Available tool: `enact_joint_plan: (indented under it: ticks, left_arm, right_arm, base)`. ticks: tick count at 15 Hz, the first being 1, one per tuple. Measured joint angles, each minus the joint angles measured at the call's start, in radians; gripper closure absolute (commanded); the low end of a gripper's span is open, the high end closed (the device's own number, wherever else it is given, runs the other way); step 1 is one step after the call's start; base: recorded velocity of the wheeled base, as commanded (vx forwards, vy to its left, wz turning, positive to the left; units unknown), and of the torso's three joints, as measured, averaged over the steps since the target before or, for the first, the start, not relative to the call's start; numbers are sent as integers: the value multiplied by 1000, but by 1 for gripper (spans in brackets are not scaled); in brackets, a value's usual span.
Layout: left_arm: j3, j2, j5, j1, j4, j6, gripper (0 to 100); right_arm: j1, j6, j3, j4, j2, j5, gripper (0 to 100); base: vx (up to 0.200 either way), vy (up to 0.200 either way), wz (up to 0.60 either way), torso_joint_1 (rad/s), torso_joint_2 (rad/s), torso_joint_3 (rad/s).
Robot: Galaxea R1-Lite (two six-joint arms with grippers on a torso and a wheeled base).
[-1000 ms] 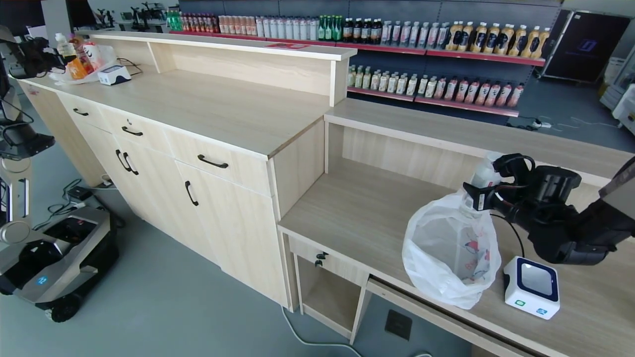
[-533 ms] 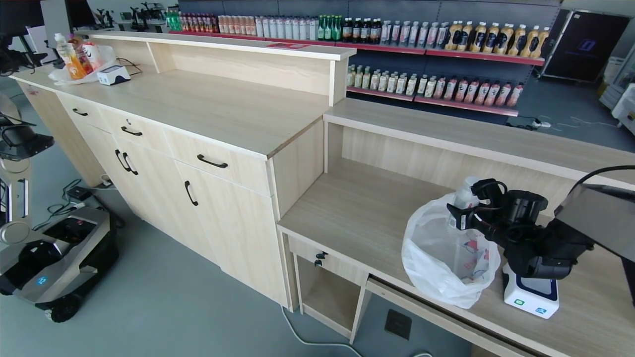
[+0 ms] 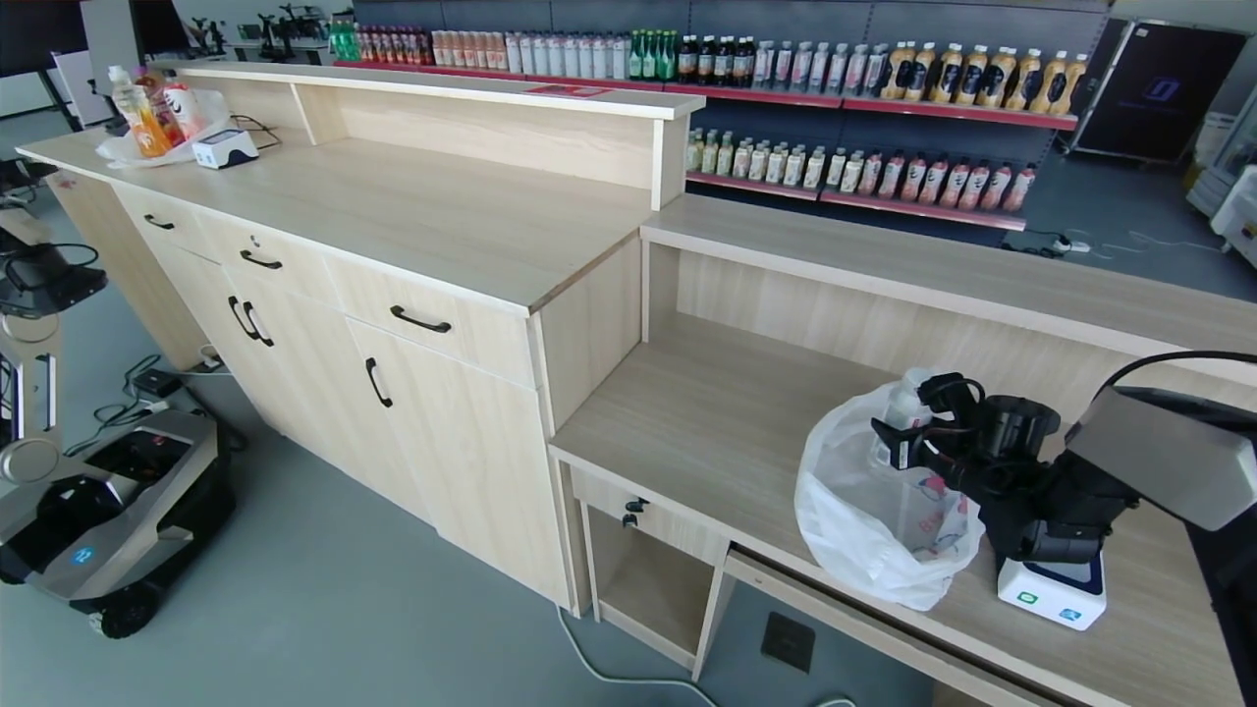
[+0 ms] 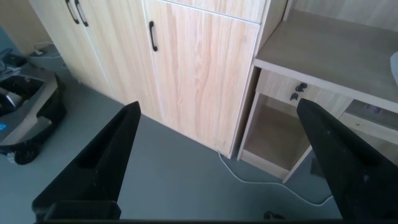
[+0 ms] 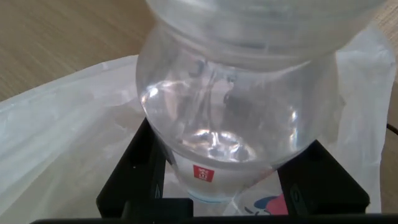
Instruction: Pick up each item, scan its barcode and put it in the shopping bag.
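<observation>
My right gripper (image 3: 899, 447) is shut on a clear plastic bottle (image 3: 901, 405), holding it upright in the mouth of the white shopping bag (image 3: 864, 511) on the low counter. In the right wrist view the bottle (image 5: 242, 106) looms large between the black fingers (image 5: 134, 174), with the bag (image 5: 68, 137) spread below it. A white barcode scanner (image 3: 1049, 591) stands just right of the bag, partly hidden by the arm. My left gripper (image 4: 217, 162) hangs open over the grey floor in front of the cabinet doors, nothing between its fingers.
A raised shelf (image 3: 943, 265) backs the low counter (image 3: 707, 412). The tall counter (image 3: 393, 206) to the left carries bottles (image 3: 147, 108), a bag and another scanner (image 3: 224, 147) at its far end. Another robot's base (image 3: 108, 501) stands on the floor at left. Store shelves with drinks line the back.
My right gripper has come down and to the left with the bottle, from above the bag's rim into its mouth. The other robot's arm at far left has drawn back from the tall counter.
</observation>
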Motion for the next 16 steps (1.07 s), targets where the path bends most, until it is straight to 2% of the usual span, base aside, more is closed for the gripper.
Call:
enact_joint_plan:
  ticks: [7, 8, 13, 16]
  left_arm:
    - [0, 0, 0, 0, 0, 0, 0]
    - [0, 0, 0, 0, 0, 0, 0]
    - [0, 0, 0, 0, 0, 0, 0]
    - [0, 0, 0, 0, 0, 0, 0]
  right_arm:
    - [-3, -3, -34, 2, 40, 0, 100]
    - [-3, -3, -36, 2, 43, 0, 0]
    - [-12, 7, -30, 13, 35, 1, 0]
    - [-11, 3, -9, 13, -55, 1, 0]
  base:
    - [0, 0, 0, 0, 0, 0]
    - [0, 0, 0, 0, 0, 0]
    - [0, 0, 0, 0, 0, 0]
    - [0, 0, 0, 0, 0, 0]
